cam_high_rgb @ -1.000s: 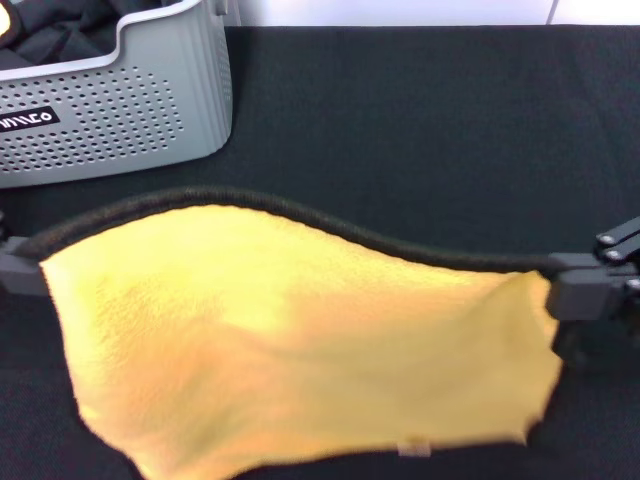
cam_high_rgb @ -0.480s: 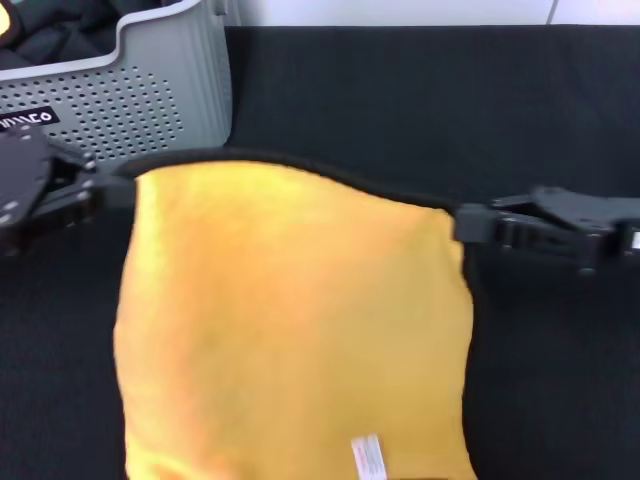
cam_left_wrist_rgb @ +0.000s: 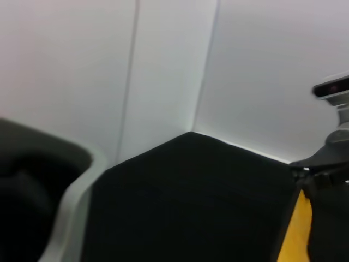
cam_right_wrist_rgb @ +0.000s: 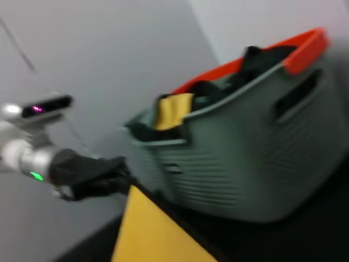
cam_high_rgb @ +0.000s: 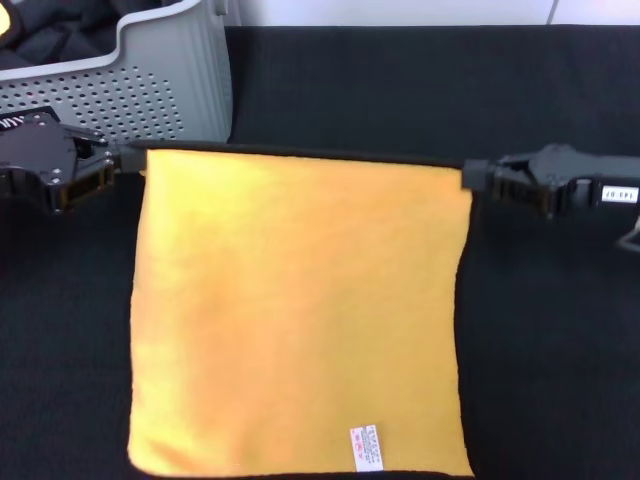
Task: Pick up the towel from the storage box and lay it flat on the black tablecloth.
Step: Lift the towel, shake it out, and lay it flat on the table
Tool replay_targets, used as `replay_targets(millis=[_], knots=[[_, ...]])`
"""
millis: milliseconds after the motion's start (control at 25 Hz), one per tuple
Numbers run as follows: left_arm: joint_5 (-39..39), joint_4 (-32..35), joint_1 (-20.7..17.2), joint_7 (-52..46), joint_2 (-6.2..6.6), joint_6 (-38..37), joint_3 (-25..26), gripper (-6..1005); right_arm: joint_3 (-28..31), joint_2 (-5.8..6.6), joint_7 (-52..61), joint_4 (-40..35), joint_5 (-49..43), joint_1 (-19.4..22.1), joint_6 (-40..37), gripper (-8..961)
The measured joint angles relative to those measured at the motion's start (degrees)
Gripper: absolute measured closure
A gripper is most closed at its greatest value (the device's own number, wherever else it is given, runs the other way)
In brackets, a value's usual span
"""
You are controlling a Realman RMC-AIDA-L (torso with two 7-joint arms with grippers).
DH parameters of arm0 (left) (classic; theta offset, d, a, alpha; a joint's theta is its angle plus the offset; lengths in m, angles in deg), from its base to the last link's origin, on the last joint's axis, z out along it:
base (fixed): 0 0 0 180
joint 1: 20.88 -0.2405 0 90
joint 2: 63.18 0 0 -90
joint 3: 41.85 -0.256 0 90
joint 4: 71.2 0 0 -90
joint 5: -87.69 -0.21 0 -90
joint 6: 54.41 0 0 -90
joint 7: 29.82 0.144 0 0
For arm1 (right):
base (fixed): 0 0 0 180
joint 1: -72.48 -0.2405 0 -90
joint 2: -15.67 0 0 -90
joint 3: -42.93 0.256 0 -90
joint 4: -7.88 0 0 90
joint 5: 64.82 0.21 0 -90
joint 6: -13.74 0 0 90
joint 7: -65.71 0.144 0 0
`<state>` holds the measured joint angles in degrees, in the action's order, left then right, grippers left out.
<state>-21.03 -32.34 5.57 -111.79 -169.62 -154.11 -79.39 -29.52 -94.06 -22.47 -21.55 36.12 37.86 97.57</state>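
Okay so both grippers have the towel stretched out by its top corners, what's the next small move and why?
Probably lower both arms together and let go. The left gripper and right gripper each pinch a far corner of the towel, whose far edge is taut and straight. It is spread square over the black tablecloth, clear of the storage box, so only setting the held edge down seems left.

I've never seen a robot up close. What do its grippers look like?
Both are matte black and angular. The left gripper is a blocky body with small silver screws. The right gripper is slimmer and tapered, with a small white label behind it.
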Motion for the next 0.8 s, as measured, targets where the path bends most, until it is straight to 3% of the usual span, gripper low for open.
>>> replay_targets(millis=[320,800], knots=[[-0.16,-2.02,0.42,0.45,-1.07,4.28,-0.20,966,2.55,0.37,-2.79,-1.02,-7.33,-2.82,-6.26,944],[-1.10,-2.92,0.40,2.61,-4.72,12.89,-0.20,963,2.13,-1.38,-4.68,-1.10,-10.45,-6.10,-14.49,943]])
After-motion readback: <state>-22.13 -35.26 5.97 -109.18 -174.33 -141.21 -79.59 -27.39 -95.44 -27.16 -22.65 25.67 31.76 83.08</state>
